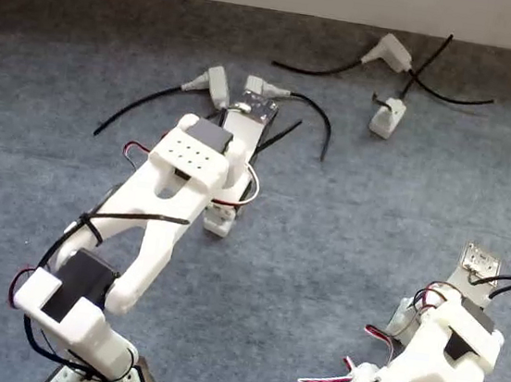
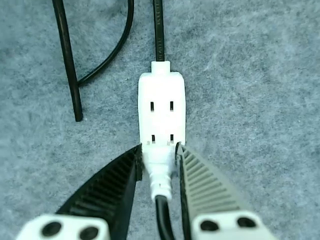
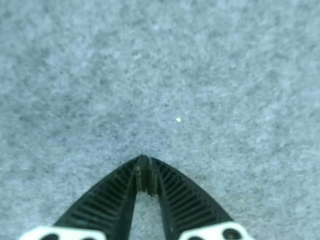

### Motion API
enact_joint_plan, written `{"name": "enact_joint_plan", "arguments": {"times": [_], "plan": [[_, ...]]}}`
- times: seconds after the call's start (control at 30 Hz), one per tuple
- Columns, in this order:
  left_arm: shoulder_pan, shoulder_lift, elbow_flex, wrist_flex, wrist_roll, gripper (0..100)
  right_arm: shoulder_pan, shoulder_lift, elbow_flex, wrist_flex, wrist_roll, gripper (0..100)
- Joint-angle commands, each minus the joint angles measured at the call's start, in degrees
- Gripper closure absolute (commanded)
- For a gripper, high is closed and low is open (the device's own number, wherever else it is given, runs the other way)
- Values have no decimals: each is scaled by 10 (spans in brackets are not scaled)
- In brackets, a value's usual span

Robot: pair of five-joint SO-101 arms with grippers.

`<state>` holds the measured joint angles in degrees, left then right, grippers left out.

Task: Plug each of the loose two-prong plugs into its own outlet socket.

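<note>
My left gripper (image 2: 159,150) is shut on a white two-prong plug (image 2: 159,175), whose black cord runs back between the fingers. The plug's front sits against the near end of a white outlet block (image 2: 161,107) with two pairs of slots on top and a black cord leaving its far end. From above, the left gripper (image 1: 251,111) lies mid-table in front of two white cord pieces (image 1: 218,82) (image 1: 264,87). Another plug (image 1: 394,51) and a white block (image 1: 387,119) lie at the back right. My right gripper (image 3: 146,167) is shut on nothing over bare carpet, at the front right (image 1: 480,261).
Loose black cords (image 2: 67,65) trail across the grey carpet (image 1: 345,221) beside the outlet block and around the back-right pair (image 1: 445,91). The carpet between the two arms is open floor.
</note>
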<state>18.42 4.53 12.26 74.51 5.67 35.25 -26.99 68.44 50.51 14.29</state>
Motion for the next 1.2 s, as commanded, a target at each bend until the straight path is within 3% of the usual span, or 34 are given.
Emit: {"name": "enact_joint_plan", "arguments": {"times": [0.0, 0.5, 0.83, 1.17], "plan": [[-6, -27, -1, -17, 1, 994, -4, 0, 3, -20, -8, 991], [30, -27, 2, -6, -2, 994, -4, 0, 3, -20, -7, 991], [11, -23, 9, -5, 0, 994, -4, 0, 3, -20, -7, 991], [10, 74, 22, -41, 1, 994, -4, 0, 3, -20, -6, 991]]}}
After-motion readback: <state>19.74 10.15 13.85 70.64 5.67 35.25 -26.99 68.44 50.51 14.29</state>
